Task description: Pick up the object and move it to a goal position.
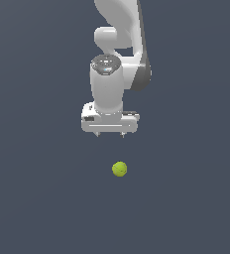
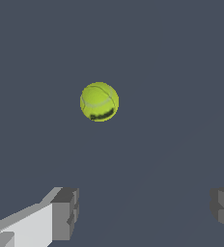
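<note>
Object [image 1: 119, 169]: one small yellow-green ball with faint curved seam lines, lying alone on the dark grey tabletop [image 1: 32, 198], free of any grip. Hand [image 1: 110, 135]: white, pointing straight down, its two short fingertips just showing under the wide body; fingers spread wide apart and holding nothing, as the wrist view confirms with one grey pad [image 2: 65, 213] at each side of the frame and bare surface between them. Position: in the exterior view the ball sits below the hand and slightly toward the exterior view's right, clearly apart from the fingertips. Ball in wrist view [image 2: 99, 102]: ahead of the open fingers, a dark patch on its lower side. Arm [image 1: 118, 30]: white, rising out of frame above.
</note>
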`<state>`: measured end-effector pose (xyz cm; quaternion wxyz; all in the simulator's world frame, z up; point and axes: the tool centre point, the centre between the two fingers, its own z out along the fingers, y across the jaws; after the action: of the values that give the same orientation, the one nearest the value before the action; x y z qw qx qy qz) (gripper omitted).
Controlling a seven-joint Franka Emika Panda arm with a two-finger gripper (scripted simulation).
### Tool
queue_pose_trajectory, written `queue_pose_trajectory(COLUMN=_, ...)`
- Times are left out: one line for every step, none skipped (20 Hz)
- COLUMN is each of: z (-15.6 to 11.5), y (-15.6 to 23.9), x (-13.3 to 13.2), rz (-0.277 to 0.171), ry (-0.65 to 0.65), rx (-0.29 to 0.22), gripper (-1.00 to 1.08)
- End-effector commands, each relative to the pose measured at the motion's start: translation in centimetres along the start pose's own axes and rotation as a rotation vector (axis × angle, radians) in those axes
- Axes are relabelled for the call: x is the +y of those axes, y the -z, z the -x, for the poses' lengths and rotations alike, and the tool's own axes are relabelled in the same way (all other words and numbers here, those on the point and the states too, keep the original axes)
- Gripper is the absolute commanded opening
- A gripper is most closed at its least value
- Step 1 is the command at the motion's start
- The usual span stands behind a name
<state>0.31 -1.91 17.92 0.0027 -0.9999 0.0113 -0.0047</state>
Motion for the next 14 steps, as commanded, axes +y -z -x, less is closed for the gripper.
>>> queue_pose_trajectory(z=0.0, y=0.0, x=0.0, rz=0.0, ry=0.0, rx=0.0, gripper=1.0)
queue_pose_trajectory(z=0.0, y=0.0, x=-0.1, rz=0.0, ry=0.001, rx=0.0, gripper=1.0)
queue_pose_trajectory(z=0.0, y=0.0, x=-0.2, rz=0.0, ry=0.004, rx=0.001, gripper=1.0)
queue_pose_trajectory(z=-0.1, y=0.0, x=-0.5, rz=0.001, ry=0.01, rx=0.003, gripper=1.0)
queue_pose_trajectory(z=-0.1, y=0.1, x=-0.8, rz=0.002, ry=0.017, rx=0.005, gripper=1.0)
queue_pose_trajectory(z=-0.2, y=0.1, x=-1.3, rz=0.003, ry=0.026, rx=0.008, gripper=1.0)
queue_pose_trajectory(z=-0.3, y=0.1, x=-1.9, rz=0.004, ry=0.038, rx=0.012, gripper=1.0)
queue_pose_trajectory(z=-0.4, y=0.2, x=-2.4, rz=0.005, ry=0.049, rx=0.016, gripper=1.0)
queue_pose_trajectory(z=-0.4, y=0.2, x=-2.8, rz=0.006, ry=0.058, rx=0.018, gripper=1.0)
queue_pose_trajectory(z=-0.4, y=0.3, x=-3.1, rz=0.006, ry=0.065, rx=0.02, gripper=1.0)
queue_pose_trajectory(z=-0.5, y=0.3, x=-3.3, rz=0.007, ry=0.07, rx=0.022, gripper=1.0)
queue_pose_trajectory(z=-0.4, y=0.3, x=-3.4, rz=0.007, ry=0.073, rx=0.023, gripper=1.0)
queue_pose_trajectory(z=-0.4, y=0.3, x=-3.4, rz=0.007, ry=0.073, rx=0.023, gripper=1.0)
queue_pose_trajectory(z=-0.4, y=0.3, x=-3.3, rz=0.007, ry=0.07, rx=0.022, gripper=1.0)
